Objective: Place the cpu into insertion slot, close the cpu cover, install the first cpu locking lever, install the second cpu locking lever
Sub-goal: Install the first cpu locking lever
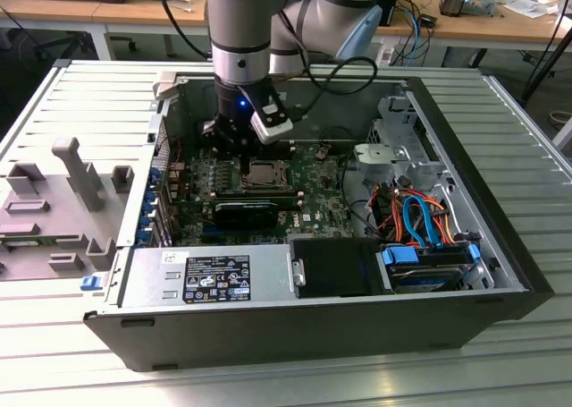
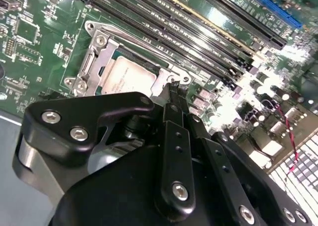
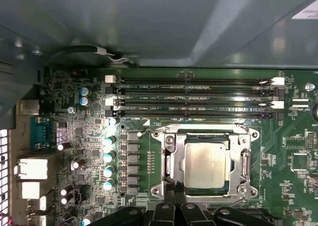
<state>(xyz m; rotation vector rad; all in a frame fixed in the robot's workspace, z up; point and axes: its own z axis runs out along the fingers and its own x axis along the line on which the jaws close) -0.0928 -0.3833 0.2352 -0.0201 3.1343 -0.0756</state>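
there, dull silver square cpu [image 3: 205,165] under windowed cpu cover [image 3: 171,159].

A black label [image 1: 217,279] with white print and symbols is seen on the power supply [image 1: 206,277] in the exterior view, and a small white sticker [image 1: 170,258] is fixed just beside it. Fine white lettering is printed on the green motherboard [image 3: 293,136] along the memory slots [image 3: 194,80] in the first wrist view. Little of it can be made out beyond "DIMM" and "CPU1", being too small.
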